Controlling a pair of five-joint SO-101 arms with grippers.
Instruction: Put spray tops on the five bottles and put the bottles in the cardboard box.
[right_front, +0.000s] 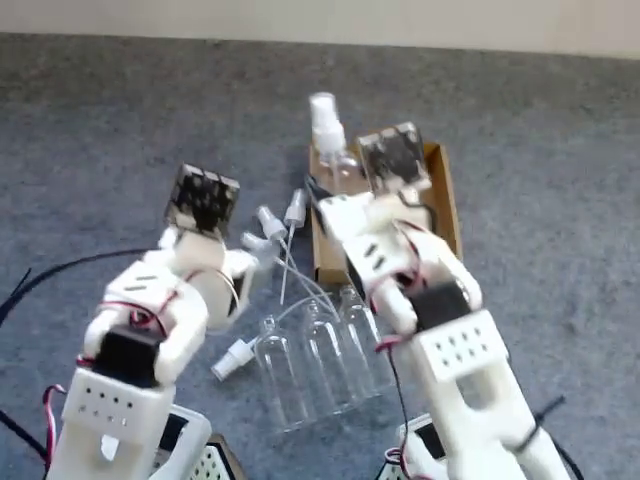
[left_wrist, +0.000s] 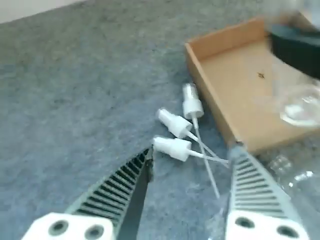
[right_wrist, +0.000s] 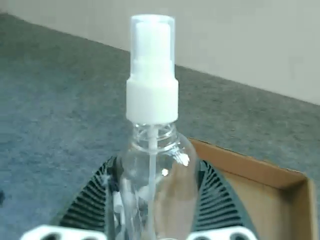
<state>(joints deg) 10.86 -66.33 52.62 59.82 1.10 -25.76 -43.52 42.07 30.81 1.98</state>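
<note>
R pincer (right_wrist: 156, 169) grips 1 capped bottle (right_wrist: 152, 135); approx. 3 bottles (right_front: 320, 355), 4 tops (right_front: 270, 222) loose.

Likely office or lab room: grey carpet (right_front: 120, 120), pale wall (right_front: 450, 20)

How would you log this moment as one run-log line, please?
right gripper: shut on capped bottle at cardboard box | left gripper: open above loose spray tops | uncapped bottles: lying on carpet
</note>
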